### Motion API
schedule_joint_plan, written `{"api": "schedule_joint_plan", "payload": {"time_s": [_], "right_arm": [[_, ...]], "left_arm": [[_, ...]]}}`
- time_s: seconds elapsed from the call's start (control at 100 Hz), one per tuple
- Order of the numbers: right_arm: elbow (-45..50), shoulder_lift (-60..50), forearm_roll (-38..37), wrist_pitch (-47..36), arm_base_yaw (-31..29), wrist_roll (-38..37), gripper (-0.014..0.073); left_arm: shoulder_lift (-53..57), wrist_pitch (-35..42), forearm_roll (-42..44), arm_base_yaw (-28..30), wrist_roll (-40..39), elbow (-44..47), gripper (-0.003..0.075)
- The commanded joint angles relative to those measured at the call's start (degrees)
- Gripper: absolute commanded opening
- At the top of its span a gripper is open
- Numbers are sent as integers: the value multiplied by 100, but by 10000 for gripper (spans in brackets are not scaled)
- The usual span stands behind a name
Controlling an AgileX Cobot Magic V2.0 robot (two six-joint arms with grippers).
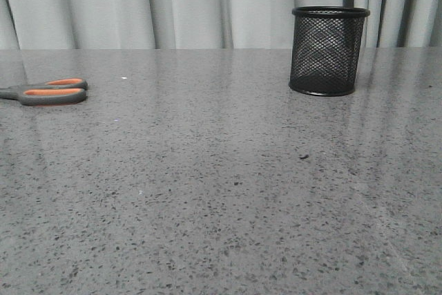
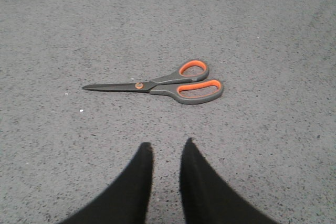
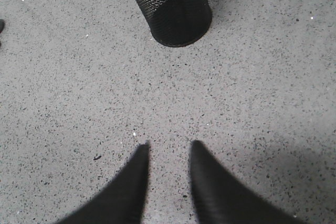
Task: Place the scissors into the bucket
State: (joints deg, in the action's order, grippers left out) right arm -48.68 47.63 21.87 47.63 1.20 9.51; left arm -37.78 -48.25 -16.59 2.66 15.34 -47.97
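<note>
The scissors (image 1: 48, 92), dark grey handles lined in orange, lie flat on the grey speckled table at the far left, blades running off the frame's left edge. In the left wrist view the whole scissors (image 2: 163, 84) lie closed ahead of my left gripper (image 2: 167, 145), which is open, empty and a short way back from them. The bucket (image 1: 329, 50), a black wire-mesh cup, stands upright at the back right. It shows in the right wrist view (image 3: 170, 6) well ahead of my right gripper (image 3: 168, 144), which is open and empty. Neither gripper shows in the front view.
The grey speckled table (image 1: 221, 191) runs back to pale curtains (image 1: 193, 5) behind its far edge. A small dark speck (image 1: 304, 157) lies on the table right of centre. A dark tip (image 3: 1, 26) shows at the right wrist view's edge.
</note>
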Motion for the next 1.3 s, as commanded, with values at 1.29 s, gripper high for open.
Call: {"api": "schedule_joint_plan", "payload": {"time_s": [1.29], "right_arm": [[-199,87,78,-307,-27,255,462]], "left_arm": [[-6369,-1900,-414,7,7024,-4215,335]]}}
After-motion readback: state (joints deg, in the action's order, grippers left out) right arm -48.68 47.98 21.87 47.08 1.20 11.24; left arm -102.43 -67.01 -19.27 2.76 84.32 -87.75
